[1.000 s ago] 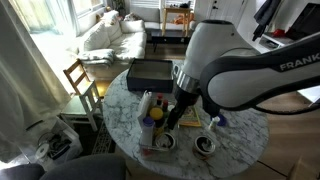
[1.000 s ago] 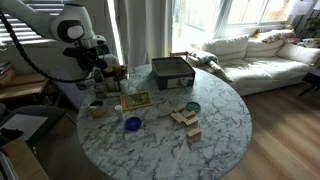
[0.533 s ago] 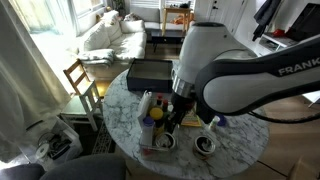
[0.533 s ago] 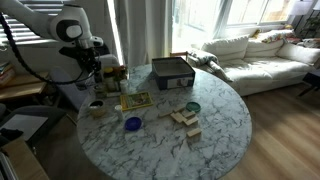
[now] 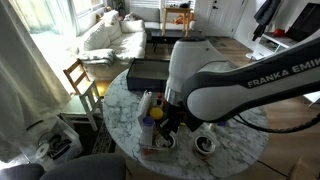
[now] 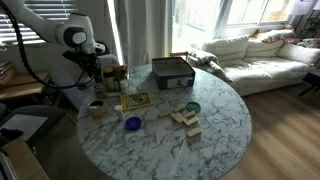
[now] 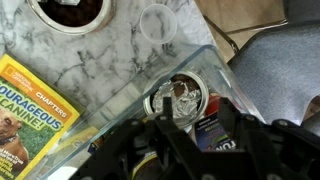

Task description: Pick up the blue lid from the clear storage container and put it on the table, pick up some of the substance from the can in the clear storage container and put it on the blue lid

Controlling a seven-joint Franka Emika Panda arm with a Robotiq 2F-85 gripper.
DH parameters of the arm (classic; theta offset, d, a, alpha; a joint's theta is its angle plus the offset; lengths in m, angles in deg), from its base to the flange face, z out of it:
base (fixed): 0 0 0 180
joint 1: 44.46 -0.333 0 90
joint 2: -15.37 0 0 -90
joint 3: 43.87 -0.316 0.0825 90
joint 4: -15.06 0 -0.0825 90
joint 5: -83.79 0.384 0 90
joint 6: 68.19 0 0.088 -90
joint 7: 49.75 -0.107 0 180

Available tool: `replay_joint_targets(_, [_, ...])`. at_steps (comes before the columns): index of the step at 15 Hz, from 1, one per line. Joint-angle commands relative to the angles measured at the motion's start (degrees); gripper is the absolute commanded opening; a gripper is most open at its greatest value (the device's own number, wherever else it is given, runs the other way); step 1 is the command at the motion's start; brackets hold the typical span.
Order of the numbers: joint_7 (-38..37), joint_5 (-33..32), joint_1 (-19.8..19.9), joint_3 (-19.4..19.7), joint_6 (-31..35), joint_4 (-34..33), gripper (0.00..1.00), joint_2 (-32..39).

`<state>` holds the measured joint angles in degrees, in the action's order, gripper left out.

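The blue lid (image 6: 133, 124) already lies flat on the bench (image 6: 225, 135), left of the middle in an exterior view and close to a small white cup, so I judge the first half of the job done. What has just changed is me: over the last second my arm has swung in and dropped lower over the clear storage container (image 7: 130, 100). My tool (image 7: 195, 140) now hangs above it, over the can (image 7: 185, 97). The wrist view shows the can's silvery rim and some pale and brownish bits inside, just past my fingers. Those fingers are part open and not yet pinching any of the substance. I take this as the start of the scoop. Room is tight here, since the container's see-through wall runs slantwise just left of the can, and a lift straight up looks safest. Beyond that wall lie the book (image 7: 30, 110), the dark tin (image 7: 72, 8) and a small white cup (image 7: 158, 22). The container sits close to the bench edge, with a grey chair (image 7: 275, 70) past it on the right. The way toward the lid looks open, and the wooden blocks (image 6: 185, 120) and black box (image 6: 172, 72) stand further off.
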<state>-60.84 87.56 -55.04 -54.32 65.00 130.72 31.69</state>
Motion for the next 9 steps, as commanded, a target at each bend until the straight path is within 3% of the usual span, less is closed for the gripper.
replay_joint_targets(1, [-2.3,1.4,-0.7,0.7,-0.9,-2.6,0.48,3.4])
replay_joint_targets(8, [-4.8,3.8,-0.9,1.0,-0.9,-5.0,0.31,6.9])
replay_joint_targets(9, [-5.4,3.9,-1.0,1.2,-0.8,-5.2,0.35,7.3])
